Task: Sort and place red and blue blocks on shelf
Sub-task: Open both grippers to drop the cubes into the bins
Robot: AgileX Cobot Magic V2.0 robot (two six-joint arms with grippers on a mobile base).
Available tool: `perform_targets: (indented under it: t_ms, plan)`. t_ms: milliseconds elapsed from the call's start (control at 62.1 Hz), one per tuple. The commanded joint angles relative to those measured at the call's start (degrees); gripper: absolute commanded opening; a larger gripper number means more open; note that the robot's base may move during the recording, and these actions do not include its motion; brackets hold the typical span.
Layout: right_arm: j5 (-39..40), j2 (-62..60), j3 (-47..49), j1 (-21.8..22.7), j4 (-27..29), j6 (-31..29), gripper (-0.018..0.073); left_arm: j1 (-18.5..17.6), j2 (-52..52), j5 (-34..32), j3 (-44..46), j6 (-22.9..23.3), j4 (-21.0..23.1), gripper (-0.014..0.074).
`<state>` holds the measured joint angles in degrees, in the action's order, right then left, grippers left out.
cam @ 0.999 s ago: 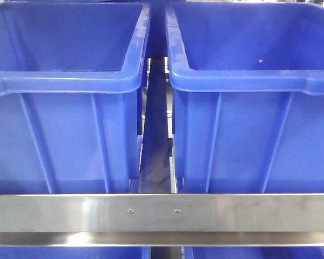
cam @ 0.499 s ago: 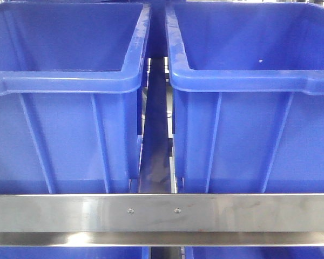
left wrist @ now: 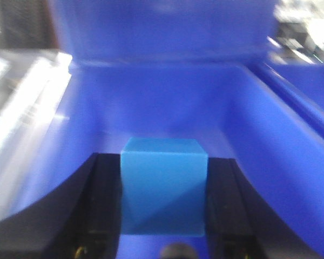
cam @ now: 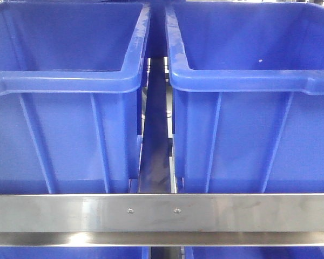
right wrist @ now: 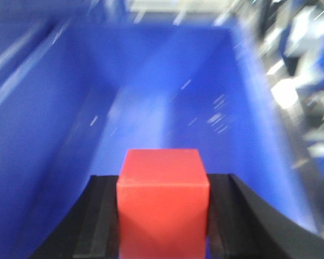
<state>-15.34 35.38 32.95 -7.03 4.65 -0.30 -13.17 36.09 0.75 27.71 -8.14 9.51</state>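
Bins first: front view shows two large blue plastic bins side by side on the shelf, left bin (cam: 65,108) and right bin (cam: 254,108), narrow gap between them, open tops up. Shelf front rail (cam: 54,213) runs flat and horizontal across the bottom, brushed steel, two small screws (cam: 130,210) near its middle. Tops of more blue bins just show below the rail. No arms in the front view.

Left wrist view: left gripper (left wrist: 163,189) clamped on the blue block (left wrist: 163,186), black fingers (left wrist: 100,205) pressed against its left and right faces. Cube sits square, top face level, no long axis. Blue bin interior (left wrist: 167,108) lies behind and around it; blurred.

Right wrist view: right gripper (right wrist: 163,202) clamped on the red block (right wrist: 163,199) the same way, one finger (right wrist: 100,216) on each side, cube square to the camera. Blue bin walls (right wrist: 43,135) surround it; heavy blur, so I can't tell how far the block is from the bin floor.
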Motion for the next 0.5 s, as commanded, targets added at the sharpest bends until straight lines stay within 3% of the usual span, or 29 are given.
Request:
perform_targets:
  t_ms: [0, 145, 483]
  plan:
    - [6.6, 4.9, 4.3, -0.9, 0.1, -0.8, 0.0037, -2.6, 5.7, -5.8, 4.7, -0.1, 0.2, 0.0125]
    - [12.0, 13.6, 8.5, -0.9, -0.2, -0.8, 0.0044, -4.5, 15.9, -10.8, 9.1, -0.1, 0.2, 0.0125]
    - [17.5, 24.1, 12.0, -0.9, -1.2, -0.8, 0.0044, -4.5, 32.9, -11.2, 19.4, -0.1, 0.2, 0.0125]
